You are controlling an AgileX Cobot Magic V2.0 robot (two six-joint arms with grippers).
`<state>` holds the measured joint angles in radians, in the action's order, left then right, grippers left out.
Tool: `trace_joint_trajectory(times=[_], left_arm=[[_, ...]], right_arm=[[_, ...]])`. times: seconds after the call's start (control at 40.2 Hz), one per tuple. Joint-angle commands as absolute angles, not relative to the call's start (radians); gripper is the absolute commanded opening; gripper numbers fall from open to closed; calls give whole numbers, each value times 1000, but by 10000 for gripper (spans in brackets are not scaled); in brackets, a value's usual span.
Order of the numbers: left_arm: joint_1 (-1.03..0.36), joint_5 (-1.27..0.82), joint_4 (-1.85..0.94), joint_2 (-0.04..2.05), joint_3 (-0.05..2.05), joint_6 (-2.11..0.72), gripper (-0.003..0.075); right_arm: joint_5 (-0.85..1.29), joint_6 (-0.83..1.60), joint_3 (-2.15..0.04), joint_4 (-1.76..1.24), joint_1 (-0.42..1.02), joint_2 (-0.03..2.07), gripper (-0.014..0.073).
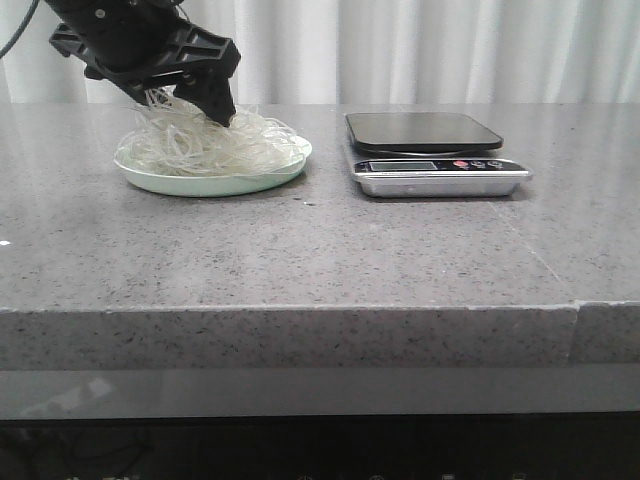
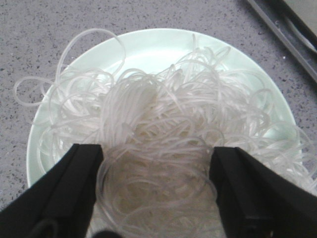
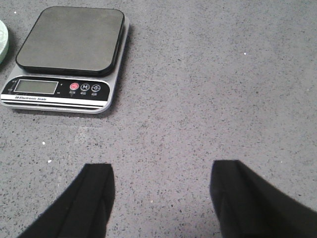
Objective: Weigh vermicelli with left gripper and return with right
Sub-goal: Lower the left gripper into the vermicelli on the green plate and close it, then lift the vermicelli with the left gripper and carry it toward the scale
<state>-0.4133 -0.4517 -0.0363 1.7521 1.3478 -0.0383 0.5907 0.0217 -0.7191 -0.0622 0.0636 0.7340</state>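
Left gripper (image 2: 156, 191): jaws wide, sunk into vermicelli (image 2: 163, 134), strands between them, no grip yet. Vermicelli lies on pale green plate (image 1: 150, 180), a fluffy nest of thin, translucent loops. Scale (image 1: 425, 150), well apart from those jaws, has a bare flat dark platform and metal base. Right gripper (image 3: 161, 198): jaws wide, empty, over speckled grey tabletop (image 3: 223, 89). Est. progress: weigh and return both pending.

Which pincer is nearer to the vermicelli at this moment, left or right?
Left. The left pincer is open and down in the vermicelli on the plate, its fingers either side of the strands. The right pincer hangs open over bare counter on the far side of the scale.
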Motion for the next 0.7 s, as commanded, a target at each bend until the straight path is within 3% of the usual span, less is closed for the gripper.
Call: trace_joint_trajectory(times=[0.0,0.199,0.298,0.671], left_arm=[[-419,-411,-46,1713,1380,-40,412],[-419,-418,-46,1713,1380,-40,213],[-419,-428,-46,1711,1380,-40,151],[-428,-472,-44,1595,1478,-40,155]], right_arm=[[530,27,-752,-54,60,740,540],[530,27,-752,-54,60,740,540],[530,27,-752,-54,60,740,540],[530,27,-752,-54,60,740,540]])
